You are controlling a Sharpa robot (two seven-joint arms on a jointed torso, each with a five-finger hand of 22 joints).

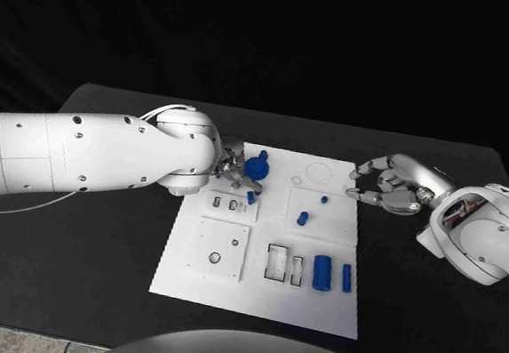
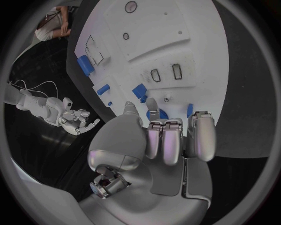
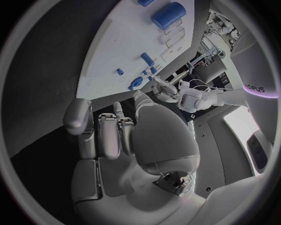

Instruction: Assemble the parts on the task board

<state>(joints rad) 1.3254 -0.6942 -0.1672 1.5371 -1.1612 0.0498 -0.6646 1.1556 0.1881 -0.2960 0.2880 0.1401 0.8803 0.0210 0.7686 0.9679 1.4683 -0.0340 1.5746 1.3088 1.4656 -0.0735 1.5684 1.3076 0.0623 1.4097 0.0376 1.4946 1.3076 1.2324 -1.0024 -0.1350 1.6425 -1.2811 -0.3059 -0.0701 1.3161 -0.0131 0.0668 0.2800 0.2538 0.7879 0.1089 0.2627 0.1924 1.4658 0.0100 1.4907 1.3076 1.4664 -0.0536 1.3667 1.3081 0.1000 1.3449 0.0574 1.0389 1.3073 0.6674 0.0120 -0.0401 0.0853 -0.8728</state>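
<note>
Now the left hand [image 1: 233, 166] hovers by a round blue part [image 1: 256, 169] at the task board's [image 1: 313, 307] 11 o'clock corner. Tilted, it could jam. The right hand [image 1: 389, 186] holds nothing, fingers curled.

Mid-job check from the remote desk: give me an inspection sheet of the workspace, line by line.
Surface: black table, bare around the board.
Job's things: white task board in the middle; large blue cylinder and slimmer blue part lie at its near right; small blue part mid-board; round blue part at the far left, by the left hand.
Clutter: nothing seen.
Hands: left hand at the round blue part, fingers not touching it; right hand over the board's far right edge, fingers curled, holding nothing.
Cables: thin cable along the left arm.
Surroundings: dark backdrop.
</note>
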